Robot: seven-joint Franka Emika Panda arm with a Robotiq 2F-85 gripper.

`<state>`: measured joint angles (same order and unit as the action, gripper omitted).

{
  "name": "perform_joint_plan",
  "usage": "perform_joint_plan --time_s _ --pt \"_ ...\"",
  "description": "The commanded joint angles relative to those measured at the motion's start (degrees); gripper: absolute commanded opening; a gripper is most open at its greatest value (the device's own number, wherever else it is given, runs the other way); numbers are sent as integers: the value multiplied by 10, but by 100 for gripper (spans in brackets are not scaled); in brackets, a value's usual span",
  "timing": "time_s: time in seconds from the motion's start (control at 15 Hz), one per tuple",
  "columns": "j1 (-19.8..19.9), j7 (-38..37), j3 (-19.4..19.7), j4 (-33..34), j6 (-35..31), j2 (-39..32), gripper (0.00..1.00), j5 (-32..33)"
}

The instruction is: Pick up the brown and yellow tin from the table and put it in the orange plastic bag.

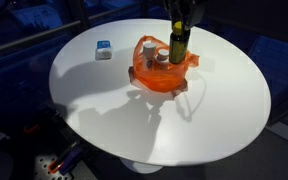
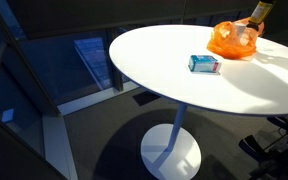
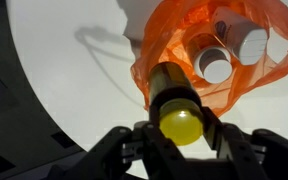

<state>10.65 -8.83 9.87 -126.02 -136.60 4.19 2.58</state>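
My gripper (image 3: pixel 178 128) is shut on the brown and yellow tin (image 3: pixel 174 100), a brown cylinder with a yellow end, and holds it just above the edge of the orange plastic bag (image 3: pixel 164 50). In an exterior view the tin (image 1: pixel 178 45) hangs upright over the bag (image 1: pixel 154 78), below the gripper (image 1: pixel 180 25). The bag (image 2: pixel 232 40) lies open on the round white table (image 1: pixel 214 110) with two white cylinders (image 3: pixel 216 66) inside it. The tin (image 2: pixel 258 12) shows at the top edge of an exterior view.
A small blue and white box (image 1: pixel 103 50) lies on the table away from the bag; it also shows in an exterior view (image 2: pixel 204 64). The table stands on a white pedestal base (image 2: pixel 171 152). Dark floor surrounds it.
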Motion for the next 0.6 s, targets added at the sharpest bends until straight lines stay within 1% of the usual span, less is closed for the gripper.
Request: perform_joint_plan --time_s 0.0,0.33,0.53 --pt "0 -7 0 45 3 -33 19 1" --pt "-7 -3 -2 88 5 -69 19 -7" --pt "-13 2 -7 98 1 -86 19 -17"
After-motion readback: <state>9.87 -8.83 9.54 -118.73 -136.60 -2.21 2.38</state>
